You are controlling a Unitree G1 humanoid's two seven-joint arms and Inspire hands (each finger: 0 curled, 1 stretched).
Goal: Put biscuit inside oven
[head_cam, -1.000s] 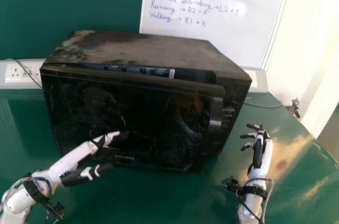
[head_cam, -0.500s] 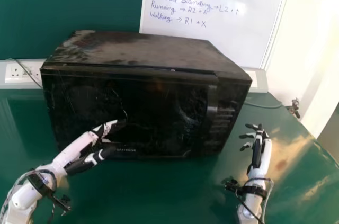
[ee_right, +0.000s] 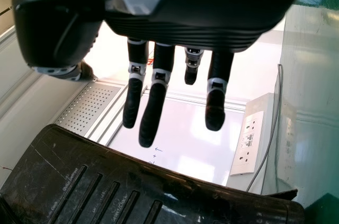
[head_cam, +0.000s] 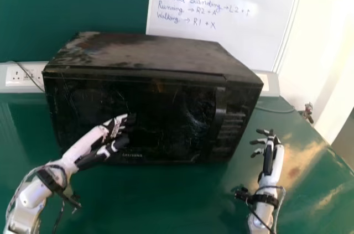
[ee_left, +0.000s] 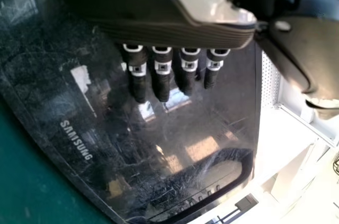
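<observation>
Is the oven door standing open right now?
No, in the head view the door lies flat against the body of the oven, with no gap along its top edge.

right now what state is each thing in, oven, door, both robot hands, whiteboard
oven: upright on the table, top dusty or stained; on or off, cannot tell
oven door: shut, face scuffed
left robot hand: open, in front of the door; whether it touches, cannot tell
right robot hand: open, empty, fingers slightly bent, right of the oven
whiteboard: upright behind the oven, written on
</observation>
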